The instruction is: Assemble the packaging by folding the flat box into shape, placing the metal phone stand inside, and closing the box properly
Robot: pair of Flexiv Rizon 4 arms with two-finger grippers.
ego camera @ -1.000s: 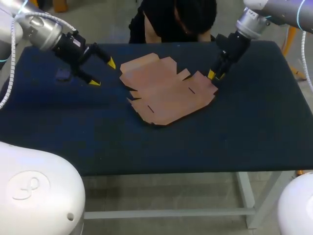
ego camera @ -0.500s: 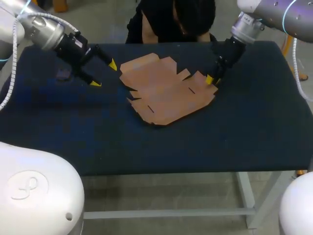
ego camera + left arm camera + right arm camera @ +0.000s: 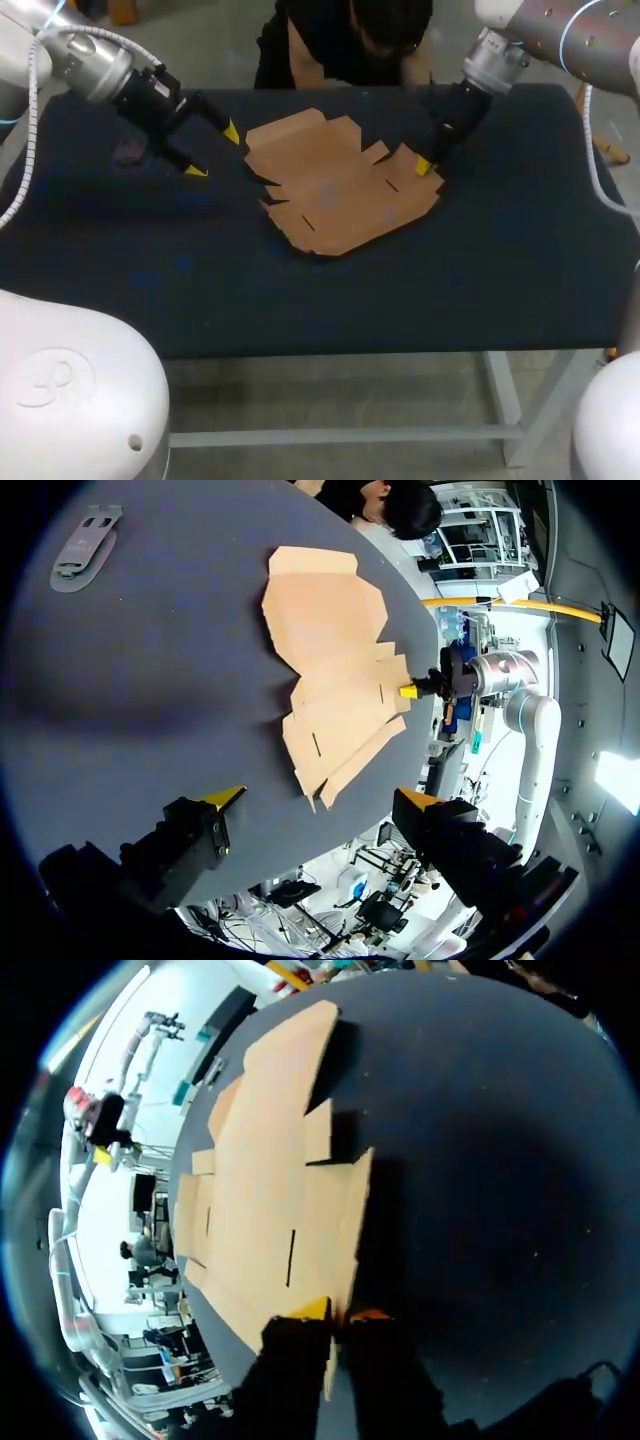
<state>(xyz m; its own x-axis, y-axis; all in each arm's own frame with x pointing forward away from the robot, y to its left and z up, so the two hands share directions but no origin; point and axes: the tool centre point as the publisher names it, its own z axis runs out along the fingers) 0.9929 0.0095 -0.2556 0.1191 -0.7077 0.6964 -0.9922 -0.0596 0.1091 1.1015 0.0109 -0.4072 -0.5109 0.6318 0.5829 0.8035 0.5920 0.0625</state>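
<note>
Flat still, the flat box [image 3: 335, 185] lies unfolded mid-table. The right gripper [image 3: 424, 165] pinches its right-hand flap edge between nearly closed fingers, probably to lift a first fold. The left gripper [image 3: 212, 152] hangs alongside, spread wide and empty, ready to brace. The metal phone stand [image 3: 85, 545] sits apart, beyond it.

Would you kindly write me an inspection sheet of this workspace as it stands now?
Surface: dark blue table, no spills or damage visible.
Job's things: flat box lies unfolded at mid-table; phone stand lies flat on the left side, apart from the box.
Clutter: nothing seen.
Grippers: left gripper is open and empty, beside the box's left edge; right gripper is at the box's right-hand flap.
Cables: left arm cable and right arm cable hang clear of the box.
Surroundings: a person in black leans at the far side of the table, behind the box.
</note>
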